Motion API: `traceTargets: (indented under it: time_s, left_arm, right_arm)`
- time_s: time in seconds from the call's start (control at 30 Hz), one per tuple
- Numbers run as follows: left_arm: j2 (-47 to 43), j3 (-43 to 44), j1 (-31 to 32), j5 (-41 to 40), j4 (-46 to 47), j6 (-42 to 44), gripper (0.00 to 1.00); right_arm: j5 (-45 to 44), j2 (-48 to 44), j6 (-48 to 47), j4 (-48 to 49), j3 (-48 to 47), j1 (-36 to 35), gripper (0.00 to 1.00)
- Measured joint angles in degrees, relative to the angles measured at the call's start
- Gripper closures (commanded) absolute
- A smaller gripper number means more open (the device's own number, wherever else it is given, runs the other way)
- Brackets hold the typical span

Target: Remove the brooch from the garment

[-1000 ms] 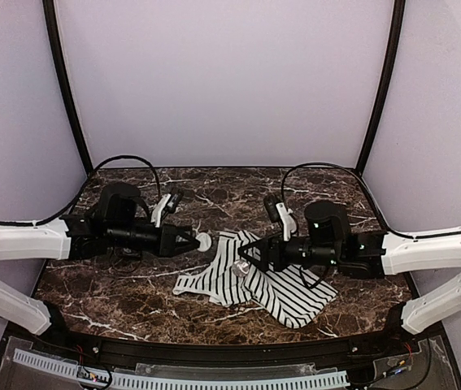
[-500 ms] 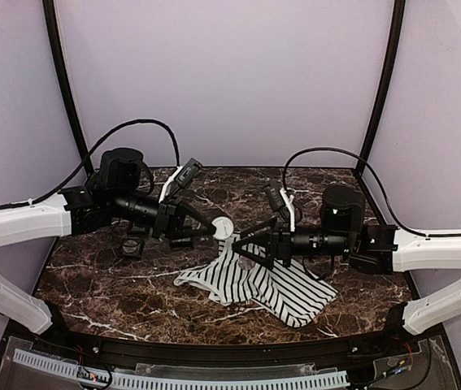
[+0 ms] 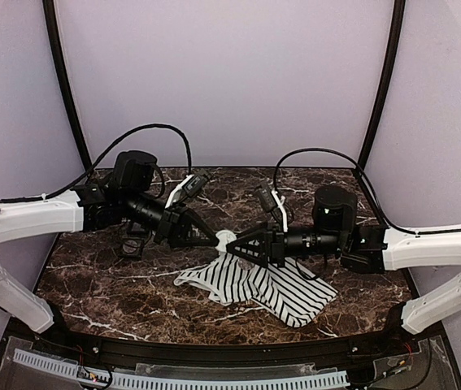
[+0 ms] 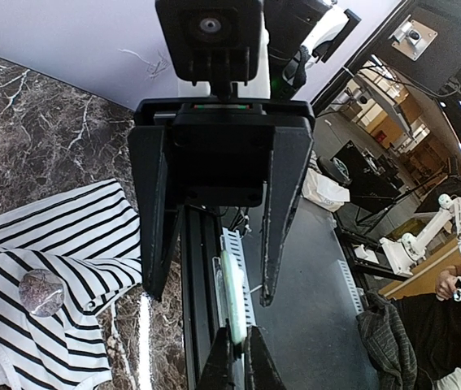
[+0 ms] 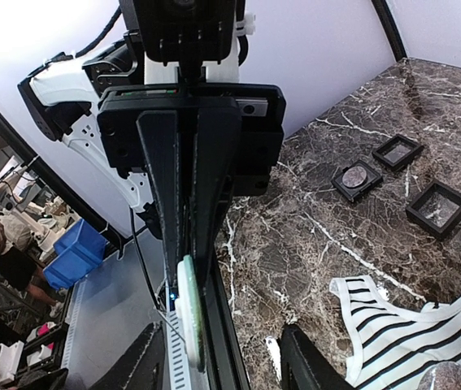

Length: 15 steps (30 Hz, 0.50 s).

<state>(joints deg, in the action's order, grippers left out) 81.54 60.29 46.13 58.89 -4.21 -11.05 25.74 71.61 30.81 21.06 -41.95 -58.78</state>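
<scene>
Marble-patterned dark table point(image 3: 132, 284) bears the garment point(image 3: 287, 292), lavender walls point(image 3: 230, 81) behind

You are looking at a dark marbled tabletop point(image 3: 116, 301). Three small black boxes are sitting on its left part, close to one another: one box point(image 5: 356, 180), a second box point(image 5: 397, 151) and a third box point(image 5: 437, 209). Lilac walls point(image 3: 230, 81) are rising behind the tabletop. A left pole point(image 3: 62, 81) and a right pole point(image 3: 383, 81), both black, are standing at its far corners. A white perforated strip point(image 3: 173, 380) is running along its near edge. Blue bins point(image 5: 80, 248) are showing beyond it.
</scene>
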Motion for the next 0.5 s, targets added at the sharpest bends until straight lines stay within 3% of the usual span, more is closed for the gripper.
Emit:
traceTargets:
  time_s: [0.5]
  left_arm:
    - [0.00,-0.02,-0.24,0.28,0.02,0.15,0.99]
  right_arm:
    - [-1.31,0.81,0.63,0.44,-0.63,-0.07,0.72]
